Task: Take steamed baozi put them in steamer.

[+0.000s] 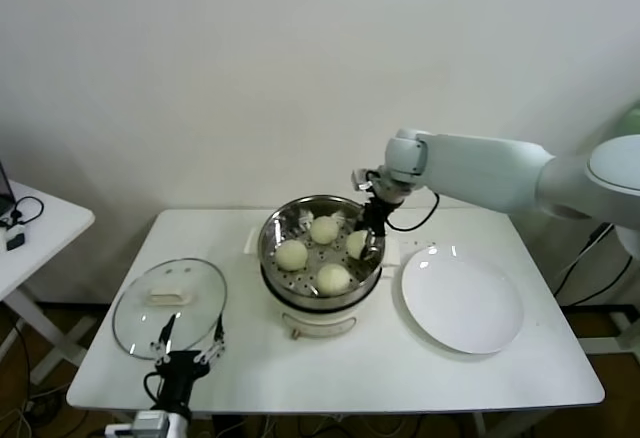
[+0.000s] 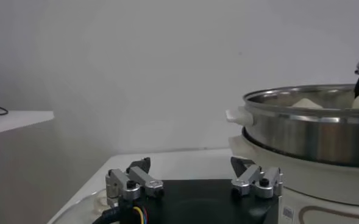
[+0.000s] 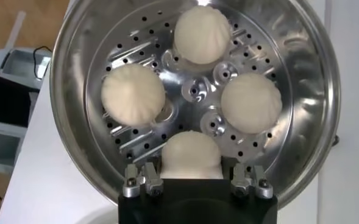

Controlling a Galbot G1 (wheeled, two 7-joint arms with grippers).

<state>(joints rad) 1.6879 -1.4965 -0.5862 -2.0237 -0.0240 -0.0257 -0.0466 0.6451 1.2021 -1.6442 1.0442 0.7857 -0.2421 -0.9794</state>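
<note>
Overhead, four steamed baozi (image 3: 191, 155) in steamer (image 3: 78, 49), right gripper (image 3: 192, 181) fingers astride one

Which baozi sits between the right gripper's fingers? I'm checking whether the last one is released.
The baozi on the steamer's plate side, still held between the right gripper's fingers; the other three sit clear of it.

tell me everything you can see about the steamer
The steamer is a round, shiny steel pot on a white base, lid off, mid-table between glass lid and plate. Its perforated floor holds four baozi; the right hand reaches in around the one nearest it.
</note>
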